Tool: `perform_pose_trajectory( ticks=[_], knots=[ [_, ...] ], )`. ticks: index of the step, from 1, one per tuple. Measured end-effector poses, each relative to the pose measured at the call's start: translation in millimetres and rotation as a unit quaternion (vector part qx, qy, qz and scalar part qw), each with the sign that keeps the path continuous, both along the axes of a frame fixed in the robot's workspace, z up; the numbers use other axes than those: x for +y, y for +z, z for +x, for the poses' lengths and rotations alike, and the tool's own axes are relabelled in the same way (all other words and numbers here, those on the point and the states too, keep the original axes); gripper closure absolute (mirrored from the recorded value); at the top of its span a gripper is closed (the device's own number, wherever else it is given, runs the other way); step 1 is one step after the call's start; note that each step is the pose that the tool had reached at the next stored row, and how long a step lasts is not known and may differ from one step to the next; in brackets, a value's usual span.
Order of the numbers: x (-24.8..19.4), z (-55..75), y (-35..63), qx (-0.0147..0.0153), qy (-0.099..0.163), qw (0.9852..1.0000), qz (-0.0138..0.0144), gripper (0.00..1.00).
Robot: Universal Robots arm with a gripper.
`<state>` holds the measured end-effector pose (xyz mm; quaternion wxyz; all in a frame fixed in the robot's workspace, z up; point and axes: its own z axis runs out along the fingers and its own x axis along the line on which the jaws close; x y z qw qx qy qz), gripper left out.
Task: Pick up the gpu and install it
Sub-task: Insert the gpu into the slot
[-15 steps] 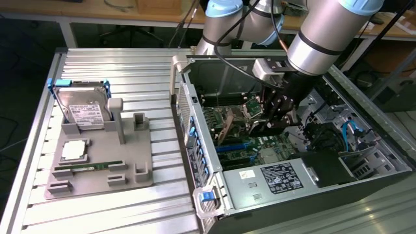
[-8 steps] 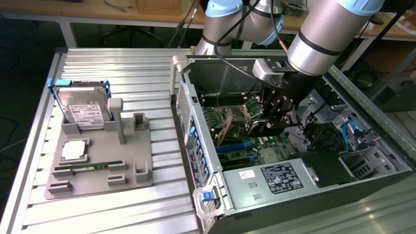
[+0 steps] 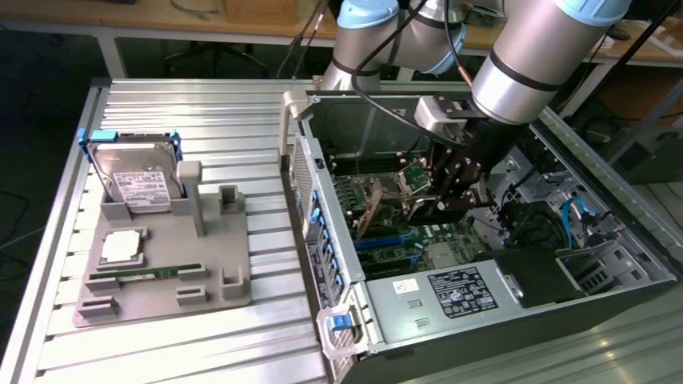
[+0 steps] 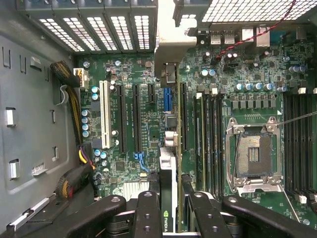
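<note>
Exterior view first, from its left: the hard drive stands in the grey fixture with the memory stick lying flat in front of it, well apart from the work and no worry to you. Across in the open computer case, your gripper is down inside, above the motherboard. In the wrist view the fingers are clamped on the gpu, which is held edge-on over the board with its silver bracket near the case's rear panel. Trouble, as I judge it, starts with alignment: if the card's edge sits a little off, it lands on the board or in the wrong one of the expansion slots packed just beside it. The bracket could catch on the rear panel and tilt the card in your grip. You hold it at one end, so a hard push could lever it. Around it, the cable bundle lies well apart, but the memory slots run just beside the card and the open CPU socket lies beyond them, so a sideways slip would hit them. Toward the exterior view's right, the power supply and blue cables crowd the arm.
</note>
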<state>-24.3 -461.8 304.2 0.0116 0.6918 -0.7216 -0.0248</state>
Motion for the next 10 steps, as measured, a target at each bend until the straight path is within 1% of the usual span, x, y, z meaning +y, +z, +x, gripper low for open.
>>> perform_pose_trajectory(
  ticks=[2, 6, 7, 8, 10],
  knots=[
    [0.0, 0.0, -0.1, 0.0, 0.0, 1.0, 0.0, 0.73],
    [-0.6, -2.5, -4.8, 0.0, 0.0, 1.0, 0.0001, 0.73],
    [-1.9, -3.4, -7.2, -0.0001, 0.0, 1.0, 0.0, 0.73],
    [-2.2, -5.5, -9.6, -0.001, 0.0, 1.0, 0.0001, 0.73],
    [-2.7, -7.6, -11.5, -0.0017, 0.004, 1.0, -0.0002, 0.73]
  ],
)
